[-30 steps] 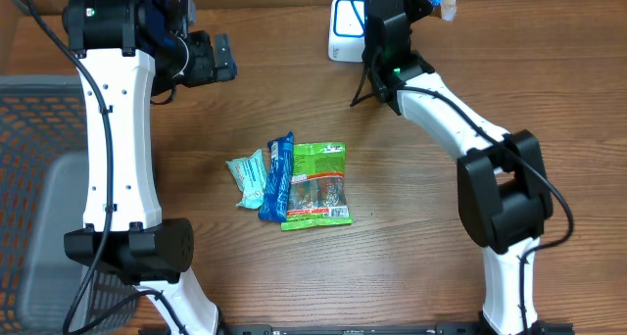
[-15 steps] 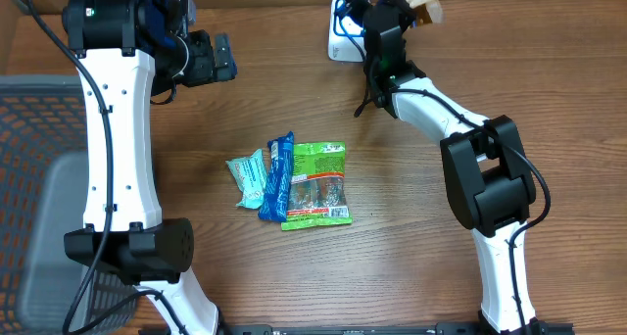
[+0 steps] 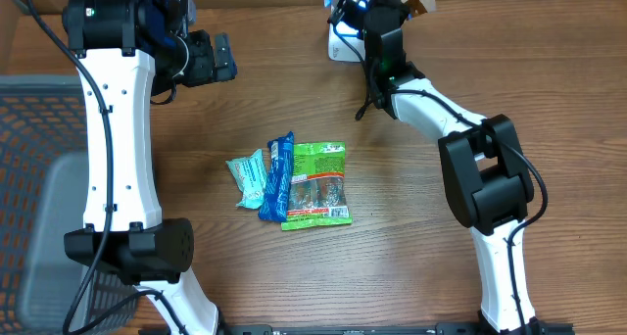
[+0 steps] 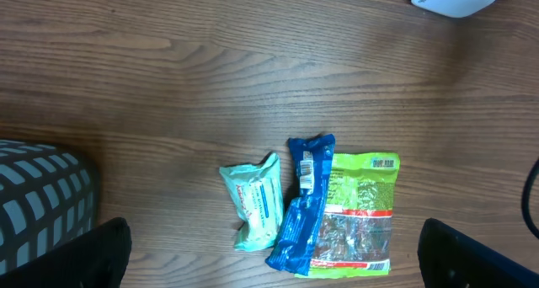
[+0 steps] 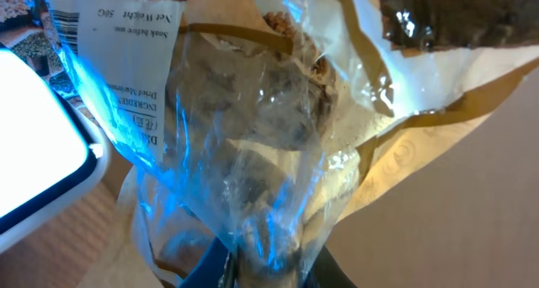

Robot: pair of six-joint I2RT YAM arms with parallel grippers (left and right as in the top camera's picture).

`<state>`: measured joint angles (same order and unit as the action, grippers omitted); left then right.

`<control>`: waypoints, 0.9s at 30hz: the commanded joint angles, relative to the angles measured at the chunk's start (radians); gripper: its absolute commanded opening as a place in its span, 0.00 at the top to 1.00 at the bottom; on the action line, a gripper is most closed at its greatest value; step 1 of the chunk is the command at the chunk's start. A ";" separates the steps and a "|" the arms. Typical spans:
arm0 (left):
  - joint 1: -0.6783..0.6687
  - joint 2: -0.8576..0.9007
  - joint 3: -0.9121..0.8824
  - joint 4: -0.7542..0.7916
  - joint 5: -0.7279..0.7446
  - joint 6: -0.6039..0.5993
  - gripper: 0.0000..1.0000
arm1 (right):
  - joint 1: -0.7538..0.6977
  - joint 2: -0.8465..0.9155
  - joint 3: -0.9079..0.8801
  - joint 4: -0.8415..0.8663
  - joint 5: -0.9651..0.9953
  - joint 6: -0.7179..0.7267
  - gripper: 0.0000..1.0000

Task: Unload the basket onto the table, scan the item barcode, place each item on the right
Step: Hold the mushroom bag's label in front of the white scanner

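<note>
Overhead, the right tool point(image 3: 384, 10) is clamped tight on a crinkly clear plastic snack packet with tan print point(image 5: 253, 111). It holds the packet up just above the white barcode scanner point(image 3: 340, 43) at the far edge of the wooden table point(image 3: 411, 237). Blue light washes the packet's barcode end, the end nearest the scanner. The left tool point(image 3: 221, 57) hangs with its fingers spread wide, holding nothing, well to the left of the scanner. A teal pouch point(image 3: 250, 176), a blue bar wrapper point(image 3: 277, 176) and a green packet point(image 3: 316, 183) lie touching, side by side, well apart from the scanner.
</note>
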<state>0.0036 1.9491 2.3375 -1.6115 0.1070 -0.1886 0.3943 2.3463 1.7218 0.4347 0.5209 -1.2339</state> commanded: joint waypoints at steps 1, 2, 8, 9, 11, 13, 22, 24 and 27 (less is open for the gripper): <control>-0.004 0.000 0.021 0.000 -0.007 -0.014 0.00 | -0.007 0.037 0.018 0.009 -0.015 -0.099 0.96; -0.004 0.000 0.021 0.000 -0.007 -0.014 0.00 | -0.007 0.037 0.019 0.013 -0.014 -0.099 0.96; -0.004 0.000 0.021 0.000 -0.007 -0.014 0.00 | -0.008 0.037 0.019 0.083 -0.015 -0.099 0.96; -0.004 0.000 0.021 0.000 -0.007 -0.014 0.00 | -0.009 0.037 0.019 0.084 -0.016 -0.099 0.96; -0.004 0.000 0.021 0.000 -0.007 -0.014 0.00 | -0.014 0.037 0.019 0.084 -0.018 -0.099 0.96; -0.004 0.000 0.021 0.000 -0.007 -0.014 0.00 | -0.018 0.037 0.019 0.087 -0.018 -0.100 0.96; -0.004 0.000 0.021 0.000 -0.007 -0.014 0.00 | -0.031 0.037 0.019 0.180 -0.048 -0.103 0.96; -0.004 0.000 0.021 0.000 -0.007 -0.014 0.00 | -0.032 0.037 0.019 0.186 -0.056 -0.103 0.96; -0.004 0.000 0.021 0.000 -0.007 -0.014 0.00 | -0.037 0.037 0.019 0.179 -0.055 -0.102 0.96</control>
<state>0.0036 1.9491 2.3375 -1.6115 0.1070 -0.1886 0.3645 2.3913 1.7218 0.6075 0.4778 -1.3392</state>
